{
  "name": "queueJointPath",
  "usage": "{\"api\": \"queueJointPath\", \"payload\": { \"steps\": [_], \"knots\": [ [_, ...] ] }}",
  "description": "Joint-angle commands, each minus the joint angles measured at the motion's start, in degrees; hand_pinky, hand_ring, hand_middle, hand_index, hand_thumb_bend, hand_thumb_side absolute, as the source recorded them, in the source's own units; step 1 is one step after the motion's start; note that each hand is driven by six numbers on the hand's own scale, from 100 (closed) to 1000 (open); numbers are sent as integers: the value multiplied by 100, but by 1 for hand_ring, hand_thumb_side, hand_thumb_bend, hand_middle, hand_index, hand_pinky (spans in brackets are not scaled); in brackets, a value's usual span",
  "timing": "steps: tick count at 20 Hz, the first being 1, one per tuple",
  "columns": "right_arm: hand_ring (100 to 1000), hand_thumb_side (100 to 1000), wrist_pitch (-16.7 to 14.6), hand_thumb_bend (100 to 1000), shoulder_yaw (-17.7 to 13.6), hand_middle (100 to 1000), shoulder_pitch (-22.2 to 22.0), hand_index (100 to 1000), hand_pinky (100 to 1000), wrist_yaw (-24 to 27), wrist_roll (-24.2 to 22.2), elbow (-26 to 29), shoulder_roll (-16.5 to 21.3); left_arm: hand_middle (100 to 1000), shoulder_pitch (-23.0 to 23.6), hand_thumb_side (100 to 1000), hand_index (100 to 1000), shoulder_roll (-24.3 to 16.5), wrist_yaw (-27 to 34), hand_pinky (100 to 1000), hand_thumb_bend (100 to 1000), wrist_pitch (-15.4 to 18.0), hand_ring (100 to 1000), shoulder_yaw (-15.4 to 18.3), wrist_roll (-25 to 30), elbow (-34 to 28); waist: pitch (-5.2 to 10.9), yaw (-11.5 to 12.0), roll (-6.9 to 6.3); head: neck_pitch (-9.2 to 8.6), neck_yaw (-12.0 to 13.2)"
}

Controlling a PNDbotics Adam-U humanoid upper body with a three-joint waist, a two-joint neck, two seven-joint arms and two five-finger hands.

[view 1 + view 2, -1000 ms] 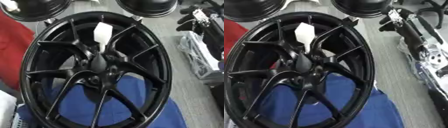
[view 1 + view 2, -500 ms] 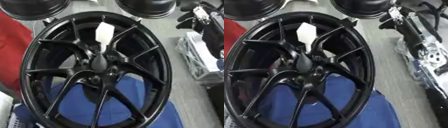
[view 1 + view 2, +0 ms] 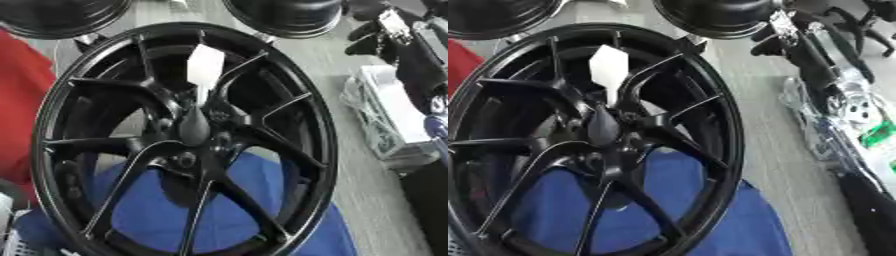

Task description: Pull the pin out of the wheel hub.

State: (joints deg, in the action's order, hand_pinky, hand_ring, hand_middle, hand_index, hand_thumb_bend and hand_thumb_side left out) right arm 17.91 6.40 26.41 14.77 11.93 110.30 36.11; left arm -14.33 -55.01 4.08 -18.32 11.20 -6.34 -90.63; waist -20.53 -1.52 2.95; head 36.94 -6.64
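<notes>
A large black spoked wheel hub (image 3: 79, 100) lies flat on a blue cloth (image 3: 166, 205) and fills most of both views. From its black cone-shaped centre (image 3: 194, 129) a pin (image 3: 206, 67) with a cube-shaped white head on a thin stem stands up, leaning away from me. My right hand (image 3: 780, 35) is at the top right, beyond the wheel's rim and well apart from the pin. Its black and silver arm (image 3: 846, 107) runs down the right side. Nothing touches the pin. My left hand shows in neither view.
Two more black round wheels (image 3: 52, 17) (image 3: 284, 15) sit at the far edge. A red cloth (image 3: 17, 110) lies at the left. A clear plastic container (image 3: 385, 120) stands on the grey surface right of the wheel.
My right arm has shifted slightly at the right edge. The wheel hub and the pin stay where they were.
</notes>
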Motion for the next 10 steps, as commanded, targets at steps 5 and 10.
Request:
{"api": "queueJointPath", "payload": {
  "steps": [5, 10],
  "knots": [
    [621, 795, -21, 100, -87, 593, 107, 778, 789, 52, 26, 186, 111, 612, -600, 612, 733, 150, 536, 820, 281, 568, 681, -112, -441, -942, 157, -9, -24, -83, 13],
    [621, 788, -32, 100, -105, 593, 165, 778, 789, 63, 38, 234, 91, 617, -763, 612, 741, 709, 1023, 827, 276, 1055, 688, -406, -634, -1734, 138, -41, 5, -145, 45]
  ]
}}
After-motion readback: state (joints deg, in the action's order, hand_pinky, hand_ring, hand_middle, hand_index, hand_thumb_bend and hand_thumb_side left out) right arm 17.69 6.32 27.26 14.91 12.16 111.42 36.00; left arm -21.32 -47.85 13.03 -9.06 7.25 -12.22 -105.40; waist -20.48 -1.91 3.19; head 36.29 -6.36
